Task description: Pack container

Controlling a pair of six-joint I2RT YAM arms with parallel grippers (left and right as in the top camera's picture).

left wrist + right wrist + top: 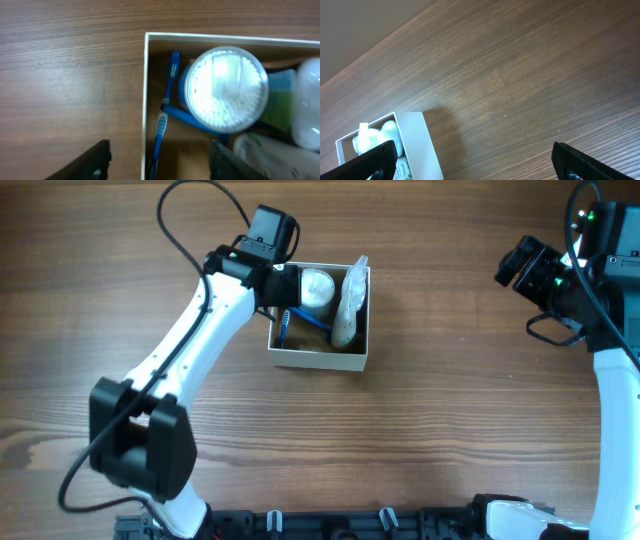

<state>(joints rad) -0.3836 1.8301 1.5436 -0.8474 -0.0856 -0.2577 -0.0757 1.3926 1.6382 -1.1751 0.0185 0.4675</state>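
Observation:
The container (318,359) is a square cardboard box with white walls and a tan inside, at the table's middle. It holds a round clear-lidded blue jar of cotton swabs (317,286), a blue toothbrush (285,325) and a white tube or pouch (347,305). My left gripper (277,285) is open and empty over the box's left wall; in the left wrist view its fingers (160,162) straddle the wall (145,100) and the toothbrush (165,110), with the jar (225,87) beyond. My right gripper (522,268) is open and empty at the far right, well away; the right wrist view shows the box (417,142).
Bare wood-grain table surrounds the box. The left arm (190,340) stretches diagonally from the front left. The right arm (610,360) stands along the right edge.

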